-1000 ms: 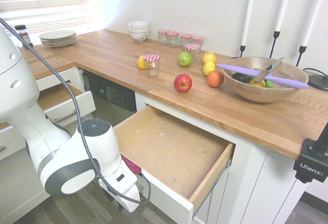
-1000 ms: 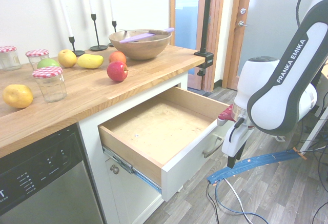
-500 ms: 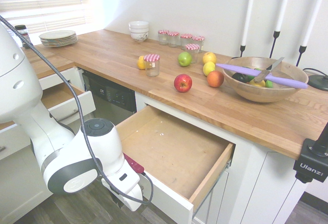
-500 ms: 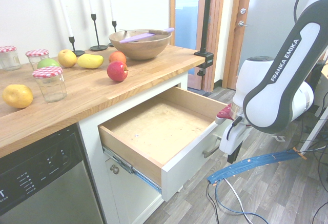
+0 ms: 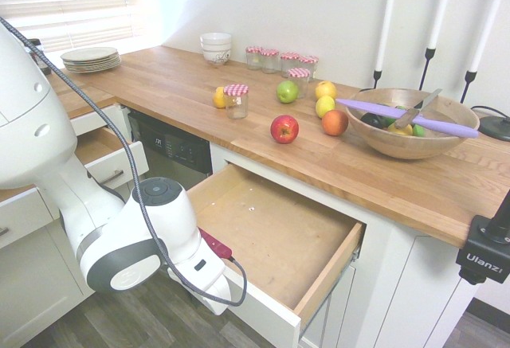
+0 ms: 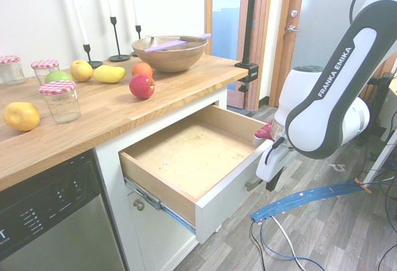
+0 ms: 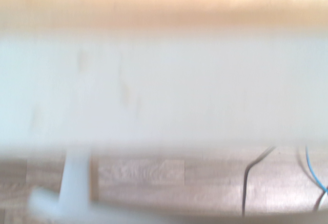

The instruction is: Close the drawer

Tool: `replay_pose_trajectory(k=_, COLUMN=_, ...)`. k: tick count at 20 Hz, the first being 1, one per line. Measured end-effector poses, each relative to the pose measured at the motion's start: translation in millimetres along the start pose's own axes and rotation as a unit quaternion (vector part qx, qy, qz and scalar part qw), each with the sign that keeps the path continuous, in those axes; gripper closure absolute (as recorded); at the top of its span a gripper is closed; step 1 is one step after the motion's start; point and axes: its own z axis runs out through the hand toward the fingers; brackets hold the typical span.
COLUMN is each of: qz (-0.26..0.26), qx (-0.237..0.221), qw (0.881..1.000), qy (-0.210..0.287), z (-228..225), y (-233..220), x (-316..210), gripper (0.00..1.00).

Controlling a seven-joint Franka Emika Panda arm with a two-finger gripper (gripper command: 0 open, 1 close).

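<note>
The drawer under the wooden countertop stands pulled far out, its plywood bottom bare. Its flat white front carries a slim silver handle. My gripper hangs low right at that front, next to the handle, with its fingers shut; I cannot tell whether anything is between them. In the first exterior view much of the white arm shows, the hand pressed close to the drawer's front. The blurred wrist view is filled by the white front, with a handle post below it.
On the countertop lie an apple, other fruit, jars and a wooden bowl with a purple knife. A narrower drawer stands open left of the dishwasher. A camera clamp grips the counter edge.
The arm has swung in toward the drawer front and the fingers have closed. The drawer has not visibly moved.
</note>
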Motion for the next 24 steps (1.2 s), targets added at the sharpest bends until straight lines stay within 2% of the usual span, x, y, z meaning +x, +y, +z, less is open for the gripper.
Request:
replay_pose_trajectory(k=10, qz=0.016, qx=0.017, qw=1.000, qy=0.017, z=18, y=-25, x=26, gripper=1.00)
replay_pose_trajectory(k=24, qz=0.027, qx=0.026, qw=0.999, qy=0.036, z=6, y=-85, x=70, gripper=1.00)
